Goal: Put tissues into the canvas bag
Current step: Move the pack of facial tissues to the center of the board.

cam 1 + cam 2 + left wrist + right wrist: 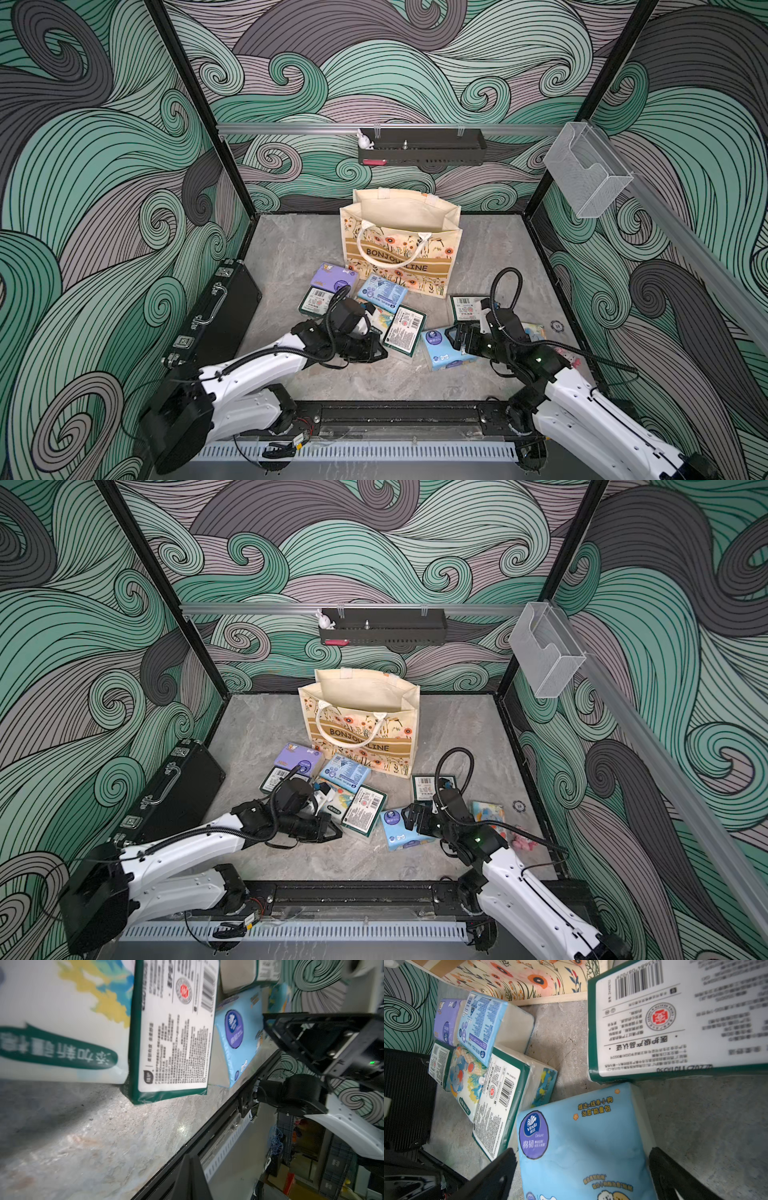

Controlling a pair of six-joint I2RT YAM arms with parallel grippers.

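The canvas bag (401, 249) (361, 725) stands open and upright at the back middle of the floor. Several tissue packs lie in front of it: a purple one (334, 278), a light blue one (382, 293), and green-white barcode packs (405, 332) (467, 307). My right gripper (455, 338) (583, 1167) is open, its fingers on either side of another light blue pack (581, 1142) (440, 353) lying on the floor. My left gripper (384, 353) (192, 1159) is shut on nothing, low over the floor beside a green-white pack (172, 1043).
A black hard case (224, 307) leans along the left wall. A small pink plush (523, 841) lies by the right wall behind the right arm. A black shelf (422, 151) and a clear holder (586, 174) hang on the walls. A black rail (395, 415) edges the front.
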